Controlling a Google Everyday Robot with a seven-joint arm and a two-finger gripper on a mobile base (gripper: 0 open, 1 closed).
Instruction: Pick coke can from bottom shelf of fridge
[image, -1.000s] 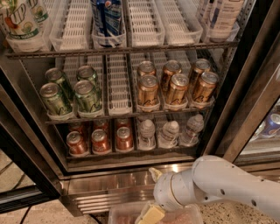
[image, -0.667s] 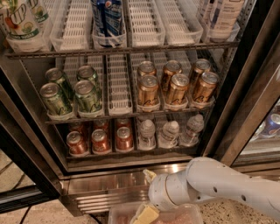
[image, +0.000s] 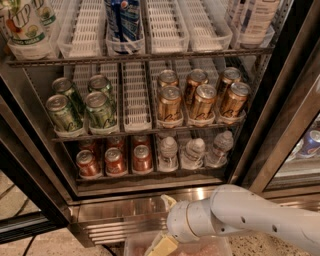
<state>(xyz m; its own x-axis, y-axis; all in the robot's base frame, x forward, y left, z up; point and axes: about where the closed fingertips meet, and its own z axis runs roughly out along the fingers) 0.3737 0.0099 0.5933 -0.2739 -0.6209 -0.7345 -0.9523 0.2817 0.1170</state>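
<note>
The fridge (image: 282, 95) stands open in front of me. Its bottom shelf (image: 150, 176) holds three red coke cans in the front row: left (image: 87, 164), middle (image: 115, 161) and right (image: 142, 158), with more red cans behind them. My gripper (image: 164, 239) is at the frame's lower middle, below the shelf and in front of the ribbed steel base (image: 112, 227), on the end of the white arm (image: 250, 215) that comes in from the right. It is well apart from the cans and holds nothing that I can see.
Three small water bottles (image: 192, 152) stand right of the coke cans. The rack above holds green cans (image: 100, 109) at left and gold-brown cans (image: 202, 102) at right. A blue Pepsi bottle (image: 122, 20) is on the top rack. A translucent bin (image: 200, 246) lies under the gripper.
The arm's wrist and gripper have moved a little to the left and lower in front of the fridge base. The cans have not moved.
</note>
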